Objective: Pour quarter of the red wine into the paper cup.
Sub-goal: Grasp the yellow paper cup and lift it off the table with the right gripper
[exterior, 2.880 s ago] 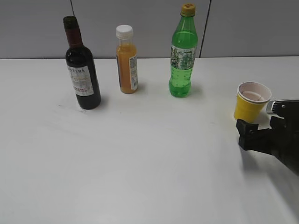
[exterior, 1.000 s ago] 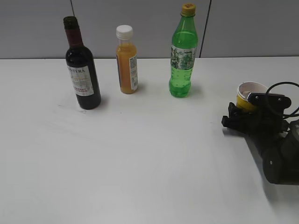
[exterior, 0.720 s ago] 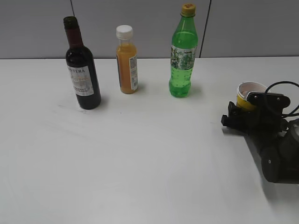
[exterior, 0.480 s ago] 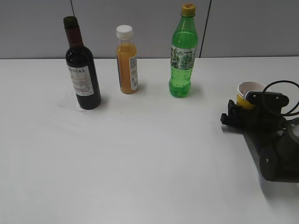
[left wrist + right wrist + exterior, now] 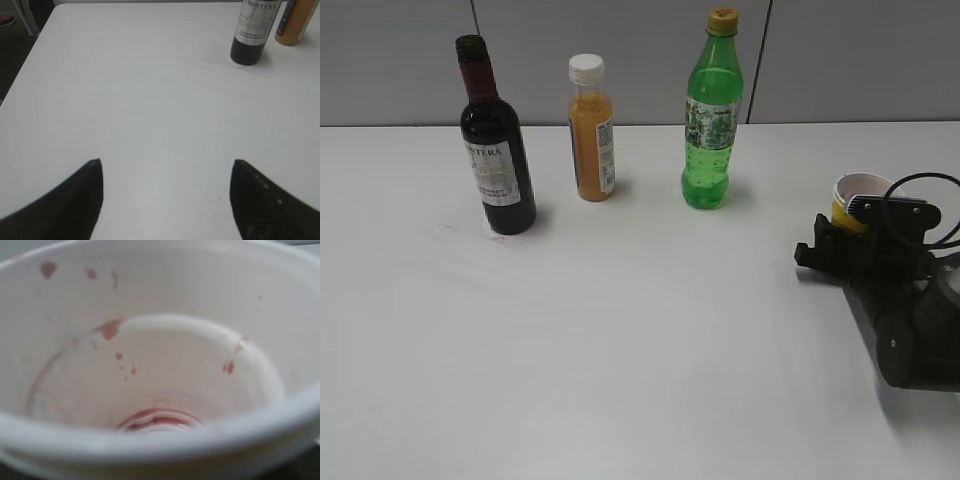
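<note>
The red wine (image 5: pixel 496 150) stood upright on the bench (image 5: pixel 620 330), far left of the paper cup (image 5: pixel 860 196), untouched. In the past seconds the right gripper (image 5: pixel 865 250) had closed in around the paper cup, apparently grasping it, nudging it slightly right. The left gripper (image 5: pixel 165 200) hung released, short of the red wine. Pouring had not begun.

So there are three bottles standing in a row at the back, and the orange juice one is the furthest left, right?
Not quite. Three bottles do stand in a row, but the furthest left is the red wine. The orange juice bottle is in the middle, with the green soda bottle to its right. The exterior view shows this.
</note>
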Robot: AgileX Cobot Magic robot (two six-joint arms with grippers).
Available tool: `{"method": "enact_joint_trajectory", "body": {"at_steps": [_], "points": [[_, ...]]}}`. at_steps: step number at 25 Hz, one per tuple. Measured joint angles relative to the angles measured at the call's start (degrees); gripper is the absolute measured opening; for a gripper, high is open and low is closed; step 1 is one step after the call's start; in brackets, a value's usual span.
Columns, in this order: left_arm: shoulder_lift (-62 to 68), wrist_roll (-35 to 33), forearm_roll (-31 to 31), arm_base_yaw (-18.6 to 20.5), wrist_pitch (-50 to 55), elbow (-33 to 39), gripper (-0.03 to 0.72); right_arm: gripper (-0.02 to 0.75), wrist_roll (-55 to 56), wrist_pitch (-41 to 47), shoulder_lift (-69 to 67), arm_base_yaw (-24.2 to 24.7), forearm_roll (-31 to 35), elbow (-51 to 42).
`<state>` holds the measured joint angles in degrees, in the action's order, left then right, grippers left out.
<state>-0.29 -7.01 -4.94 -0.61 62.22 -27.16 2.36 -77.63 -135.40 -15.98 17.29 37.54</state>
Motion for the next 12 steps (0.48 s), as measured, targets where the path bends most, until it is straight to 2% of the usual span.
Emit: {"method": "enact_joint_trajectory", "body": {"at_steps": [4,12], "points": [[0.00,0.00,0.00,0.00,0.00,0.00,0.583,0.446,0.00,-0.12,-0.04,0.06,0.18,0.00],[0.00,0.00,0.00,0.00,0.00,0.00,0.583,0.446,-0.93,2.01,2.11,0.06,-0.17,-1.54]]}}
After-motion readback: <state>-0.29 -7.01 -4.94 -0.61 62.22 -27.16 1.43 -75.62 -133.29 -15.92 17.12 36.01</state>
